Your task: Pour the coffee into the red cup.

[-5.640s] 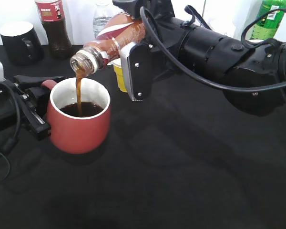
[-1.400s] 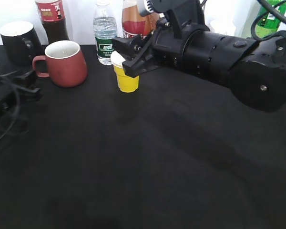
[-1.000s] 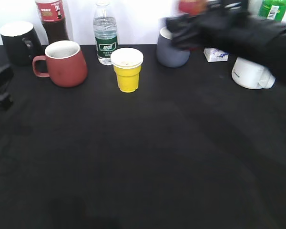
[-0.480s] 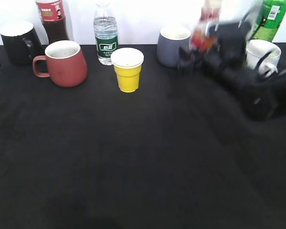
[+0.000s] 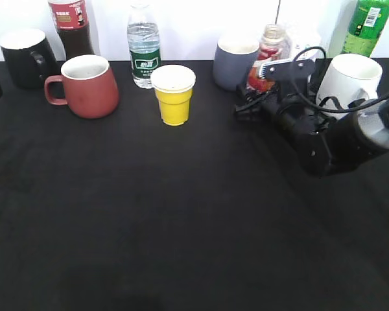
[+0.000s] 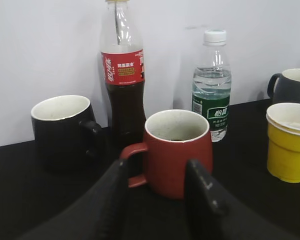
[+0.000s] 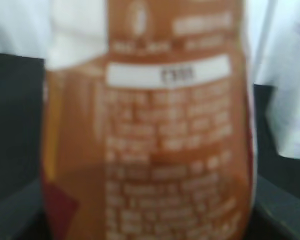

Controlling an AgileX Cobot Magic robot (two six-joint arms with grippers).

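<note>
Nearest the camera in the exterior view there's just bare black counter (image 5: 181, 246). Further in, at about 3 o'clock, the right arm lies low over the counter, and the right gripper (image 5: 262, 91) is up against the coffee (image 5: 267, 58), which stands upright around 1 o'clock, between the grey mug (image 5: 235, 61) and the white mug (image 5: 347, 81). The right wrist view is basically filled with the bottle's orange-brown label (image 7: 150, 125), blurry and very close, with a dark jaw edge at each lower corner. The jaws sit either side of the bottle, but whether they're actually clamped on it can't be told from these shots.

Over at 9 o'clock only a sliver of the left gripper (image 6: 157, 200) reaches the exterior frame edge. Its wrist view shows the jaws spread apart with nothing between them, pointing at the red cup (image 5: 87, 85).

The red cup sits upright at about 11 o'clock, handle to the left, dark liquid low inside. The yellow cup (image 5: 173, 94) is near it on the right. Behind, along the wall: the black mug (image 5: 24, 57), the cola bottle (image 5: 72, 29), the water bottle (image 5: 144, 46), and a green bottle (image 5: 366, 26) way out at 2 o'clock.
</note>
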